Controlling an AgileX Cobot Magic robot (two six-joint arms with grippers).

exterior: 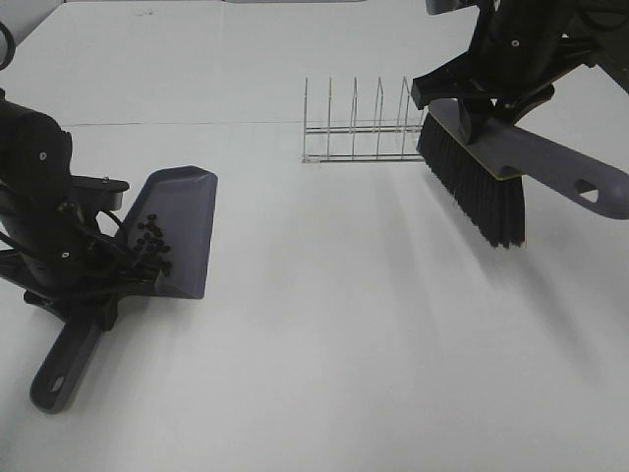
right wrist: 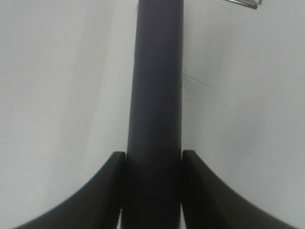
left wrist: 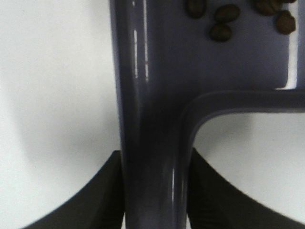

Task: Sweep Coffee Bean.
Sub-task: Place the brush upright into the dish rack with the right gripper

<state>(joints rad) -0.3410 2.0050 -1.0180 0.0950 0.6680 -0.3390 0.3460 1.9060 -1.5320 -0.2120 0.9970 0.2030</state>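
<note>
A dark grey dustpan (exterior: 182,231) lies on the white table at the left, and the coffee beans (exterior: 150,239) sit in a small cluster inside its pan near the handle. My left gripper (exterior: 93,285) is shut on the dustpan's handle (left wrist: 152,157); several beans (left wrist: 224,21) show close up in the left wrist view. At the upper right, my right gripper (exterior: 491,93) is shut on the handle (right wrist: 157,119) of a grey brush (exterior: 531,162). The brush hangs in the air with its black bristles (exterior: 477,192) pointing down and left.
A thin wire rack (exterior: 359,128) stands on the table at the back middle, just left of the brush bristles. White tabletop (exterior: 373,334) spreads across the middle and front.
</note>
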